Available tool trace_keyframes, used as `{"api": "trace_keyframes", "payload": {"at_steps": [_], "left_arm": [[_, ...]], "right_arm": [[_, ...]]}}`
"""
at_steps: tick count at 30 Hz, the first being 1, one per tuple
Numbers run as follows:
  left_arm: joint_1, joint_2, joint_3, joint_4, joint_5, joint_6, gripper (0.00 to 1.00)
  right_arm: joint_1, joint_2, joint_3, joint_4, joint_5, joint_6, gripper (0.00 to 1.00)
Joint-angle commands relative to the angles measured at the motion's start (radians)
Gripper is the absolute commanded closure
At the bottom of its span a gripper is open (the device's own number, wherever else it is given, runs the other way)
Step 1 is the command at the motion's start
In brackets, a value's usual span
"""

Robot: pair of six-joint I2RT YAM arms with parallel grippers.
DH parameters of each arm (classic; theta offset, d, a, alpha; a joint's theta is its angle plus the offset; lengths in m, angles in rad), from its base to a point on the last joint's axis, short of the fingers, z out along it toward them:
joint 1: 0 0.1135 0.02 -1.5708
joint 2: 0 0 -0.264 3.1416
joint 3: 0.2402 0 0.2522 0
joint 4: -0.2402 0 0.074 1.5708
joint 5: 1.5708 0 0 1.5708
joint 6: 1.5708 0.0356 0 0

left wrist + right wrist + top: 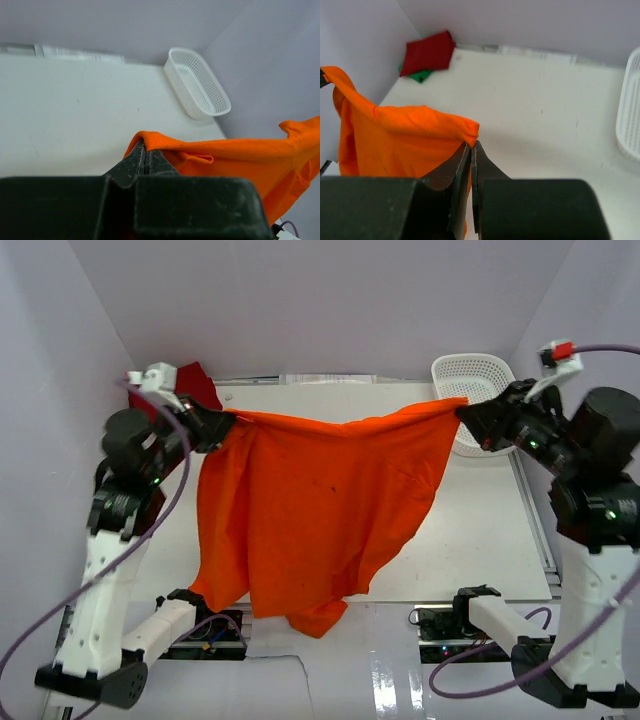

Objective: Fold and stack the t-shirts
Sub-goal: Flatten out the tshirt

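Observation:
The orange t-shirt hangs spread out in the air between both grippers, above the table. My left gripper is shut on its left top corner, seen in the left wrist view with the cloth trailing right. My right gripper is shut on its right top corner, seen in the right wrist view with the cloth trailing left. The deep red t-shirt lies folded on the green t-shirt in the far left corner; the red one shows behind my left arm.
A white mesh basket stands at the far right of the table, just behind my right gripper; it also shows in the left wrist view. White walls close in the left, back and right sides. The white table lies under the shirt.

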Motion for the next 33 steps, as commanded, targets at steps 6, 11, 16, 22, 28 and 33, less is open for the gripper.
{"api": "trace_keyframes", "payload": {"at_steps": [6,11,16,22,28,33], "left_arm": [[0.007,0.469,-0.177,0.234,0.190,-0.078,1.00],[0.001,0.825,-0.122,0.298,0.182,-0.081,1.00],[-0.005,1.046,0.007,0.320,0.146,-0.094,0.93],[-0.010,1.241,0.206,0.311,0.152,-0.078,0.60],[-0.011,1.252,0.332,0.294,0.125,-0.006,0.18],[-0.011,1.270,0.436,0.223,0.206,0.027,0.17]], "right_arm": [[-0.004,0.190,-0.387,0.239,0.138,0.027,0.92],[-0.004,0.437,-0.391,0.303,0.159,0.016,0.92],[-0.002,0.606,-0.307,0.337,0.159,0.021,0.92],[-0.001,0.716,-0.237,0.349,0.155,0.019,0.92],[-0.001,0.755,-0.226,0.357,0.155,0.004,0.92],[-0.001,0.770,-0.218,0.355,0.149,0.001,0.92]]}}
